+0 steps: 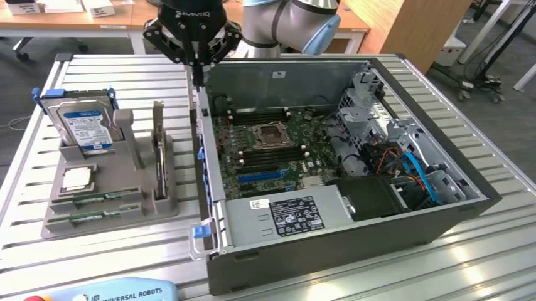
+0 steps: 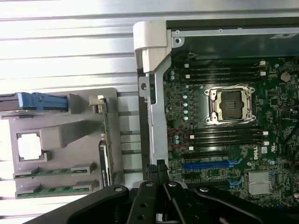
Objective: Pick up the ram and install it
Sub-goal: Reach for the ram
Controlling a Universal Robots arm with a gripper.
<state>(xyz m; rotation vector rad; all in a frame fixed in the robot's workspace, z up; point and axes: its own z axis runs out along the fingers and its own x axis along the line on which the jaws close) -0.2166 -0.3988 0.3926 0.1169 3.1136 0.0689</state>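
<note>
Two green ram sticks [image 1: 94, 199] [image 2: 53, 171] lie side by side in the front slots of a grey holder [image 1: 117, 216] on the exterior view's left. My gripper [image 1: 198, 80] hangs shut and empty above the back end of the computer case's left wall, well away from the ram. In the wrist view its black fingertips [image 2: 158, 169] are pressed together over that case wall. The motherboard [image 1: 268, 147] lies open inside the case, with long black memory slots [image 2: 226, 135] on both sides of the processor socket [image 2: 230, 105].
The grey holder also carries a blue-labelled hard drive [image 1: 82, 125], a square silver processor chip [image 1: 75, 180] and a thin board standing on edge [image 2: 106, 135]. The case [image 1: 335, 238] holds a power supply, drive cages and cables. A teach pendant [image 1: 117, 293] lies at the front edge.
</note>
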